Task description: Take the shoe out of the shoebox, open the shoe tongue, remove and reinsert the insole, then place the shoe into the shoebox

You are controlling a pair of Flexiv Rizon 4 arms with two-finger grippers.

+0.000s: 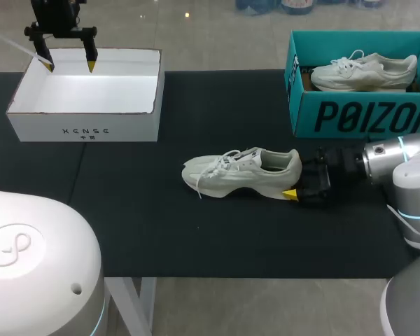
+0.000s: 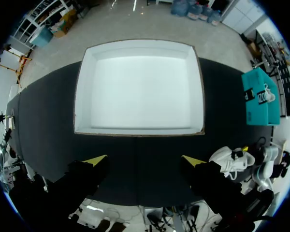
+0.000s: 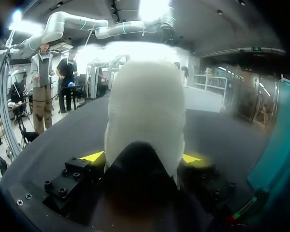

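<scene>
A white sneaker (image 1: 241, 171) stands on its sole on the black mat, toe to the left, near the table's middle. My right gripper (image 1: 295, 180) comes in low from the right and stands open at its heel. In the right wrist view the heel (image 3: 145, 111) fills the space between the two yellow tips of the right gripper (image 3: 142, 157). The teal shoebox (image 1: 364, 115) stands at the back right with a second white sneaker (image 1: 364, 70) in it. My left gripper (image 1: 70, 65) hangs open above the white box (image 1: 84, 129), holding nothing; its left wrist view (image 2: 144, 160) looks down into that box (image 2: 135, 133).
The white box at the back left has nothing in it. The mat's front edge runs well below the sneaker. The left wrist view also catches the sneaker (image 2: 229, 159) and the teal shoebox (image 2: 256, 96) off to the side.
</scene>
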